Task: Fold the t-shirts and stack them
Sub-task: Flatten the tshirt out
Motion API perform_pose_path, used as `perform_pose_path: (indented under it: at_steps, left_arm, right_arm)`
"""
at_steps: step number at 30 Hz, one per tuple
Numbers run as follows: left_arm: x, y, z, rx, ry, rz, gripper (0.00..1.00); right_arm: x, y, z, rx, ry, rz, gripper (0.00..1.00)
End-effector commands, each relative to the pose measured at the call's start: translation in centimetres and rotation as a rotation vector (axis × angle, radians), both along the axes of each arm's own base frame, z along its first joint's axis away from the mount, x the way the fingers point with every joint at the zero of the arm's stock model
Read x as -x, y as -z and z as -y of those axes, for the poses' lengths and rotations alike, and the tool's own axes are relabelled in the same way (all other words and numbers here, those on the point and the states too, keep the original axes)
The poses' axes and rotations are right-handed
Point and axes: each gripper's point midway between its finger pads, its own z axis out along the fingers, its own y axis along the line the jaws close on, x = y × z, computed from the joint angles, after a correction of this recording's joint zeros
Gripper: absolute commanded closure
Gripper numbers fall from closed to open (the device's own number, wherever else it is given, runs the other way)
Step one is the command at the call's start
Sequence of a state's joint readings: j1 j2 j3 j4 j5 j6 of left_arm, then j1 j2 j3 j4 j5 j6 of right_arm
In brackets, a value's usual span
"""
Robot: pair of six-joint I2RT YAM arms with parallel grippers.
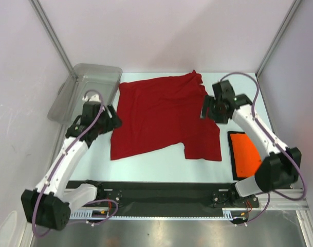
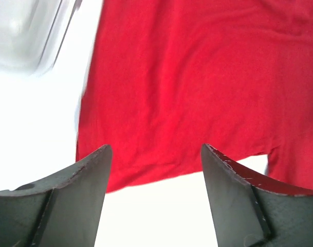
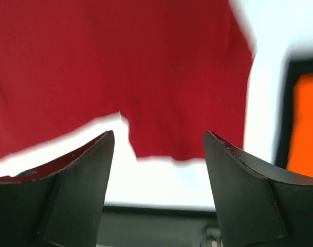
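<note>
Two YAM arms flank a dark red t-shirt (image 1: 161, 116) spread across the middle of the white table (image 1: 156, 172). The cloth lies mostly flat. Its near hem is stepped, with 1 flap hanging lower toward 5 o'clock and 1 corner peaking at 1 o'clock.

The left gripper (image 1: 114, 117) hovers at the shirt's 9 o'clock edge and the right gripper (image 1: 203, 109) at its 3 o'clock edge. Both sets of jaws stand apart and hold nothing. Each wrist view shows bare fingers with red cloth and white table in the gap between them. The matched positions on opposite edges suggest the pair is lined up for a 2-handed pinch, the likely way to lift and fold cloth this wide.

The bright orange t-shirt (image 1: 246, 154) lies at 4 o'clock, apart from the red one, as a neat rectangle on a black pad (image 1: 232, 141). It looks already folded and is probably the base of the stack.

A translucent grey plastic tub (image 1: 89, 82) sits at 10 o'clock, just beside the red shirt's far-left corner. It leaves the left arm little room on that side. The right forearm runs close past the pad's far corner, so a careless sweep could disturb the orange shirt. The red shirt appears not yet folded.
</note>
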State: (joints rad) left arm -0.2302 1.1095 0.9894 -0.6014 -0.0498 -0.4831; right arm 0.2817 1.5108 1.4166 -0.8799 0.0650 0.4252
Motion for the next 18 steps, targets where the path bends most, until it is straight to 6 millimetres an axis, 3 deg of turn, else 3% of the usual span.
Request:
perform_pose_path:
  at_steps: [1,2,3,9,12,18]
  left_arm:
    - [3.8,4.3,-0.2,0.194,-0.154,-0.154,0.24]
    - [4.2,4.9,-1.0,0.222,-0.206,-0.166,0.24]
    - [5.2,6.5,-1.4,0.252,-0.26,-0.211,0.25]
    - [6.7,11.9,-4.0,0.389,-0.486,-0.378,0.37]
    - [6.9,13.1,-5.0,0.454,-0.561,-0.397,0.41]
    - [8.4,15.2,-4.2,0.528,-0.634,-0.482,0.48]
  right_arm:
    - [4.5,1.2,-1.6,-0.086,0.009,-0.055,0.25]
    - [5.9,2.5,-1.6,-0.085,0.009,-0.085,0.25]
    - [6.8,1.6,-2.1,-0.14,0.009,-0.071,0.25]
    - [9.9,1.4,-1.3,-0.161,0.057,-0.089,0.26]
    - [10.8,1.7,-0.7,-0.147,0.082,-0.115,0.26]
    - [11.1,2.0,-0.5,-0.141,0.094,-0.126,0.26]
